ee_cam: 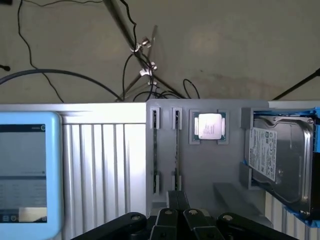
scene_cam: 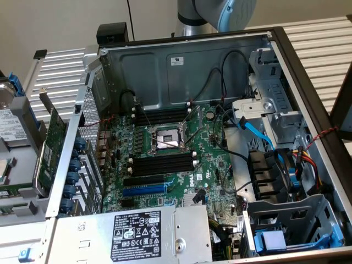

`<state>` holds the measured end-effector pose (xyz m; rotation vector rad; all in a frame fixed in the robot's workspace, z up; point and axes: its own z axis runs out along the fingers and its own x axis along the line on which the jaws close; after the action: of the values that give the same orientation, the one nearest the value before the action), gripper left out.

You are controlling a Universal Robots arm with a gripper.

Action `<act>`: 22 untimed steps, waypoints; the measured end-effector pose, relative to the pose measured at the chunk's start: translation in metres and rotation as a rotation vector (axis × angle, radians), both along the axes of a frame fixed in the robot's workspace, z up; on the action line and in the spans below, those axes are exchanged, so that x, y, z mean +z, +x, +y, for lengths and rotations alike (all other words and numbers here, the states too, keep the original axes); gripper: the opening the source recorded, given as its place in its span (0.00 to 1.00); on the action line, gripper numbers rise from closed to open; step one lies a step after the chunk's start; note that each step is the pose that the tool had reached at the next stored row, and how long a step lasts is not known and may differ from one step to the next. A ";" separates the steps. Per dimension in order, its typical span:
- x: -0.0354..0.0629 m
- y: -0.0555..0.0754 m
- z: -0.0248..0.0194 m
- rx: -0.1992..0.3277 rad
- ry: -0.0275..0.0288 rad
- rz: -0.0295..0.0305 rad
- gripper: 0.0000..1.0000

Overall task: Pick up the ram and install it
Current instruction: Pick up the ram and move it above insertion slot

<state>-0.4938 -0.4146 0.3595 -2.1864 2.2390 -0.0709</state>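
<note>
Though contact is unclear, the hand (ee_cam: 177, 200) sits closed near the ram (ee_cam: 176, 150).

I see the white ribbed table (scene_cam: 313, 38) carrying the open PC case (scene_cam: 181, 60). On the same ribs sits a grey parts tray (ee_cam: 210, 170) holding the ram (ee_cam: 176, 150) on edge, a CPU (ee_cam: 209, 126) and a hard drive (ee_cam: 277, 160). A blue-framed tablet (ee_cam: 25, 170) lies nearby.
</note>
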 end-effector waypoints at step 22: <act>-0.0322 0.013 -0.0245 0.003 0.0359 0.0189 0.36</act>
<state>-0.4809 -0.4391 0.3273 -2.1815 2.2288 -0.0100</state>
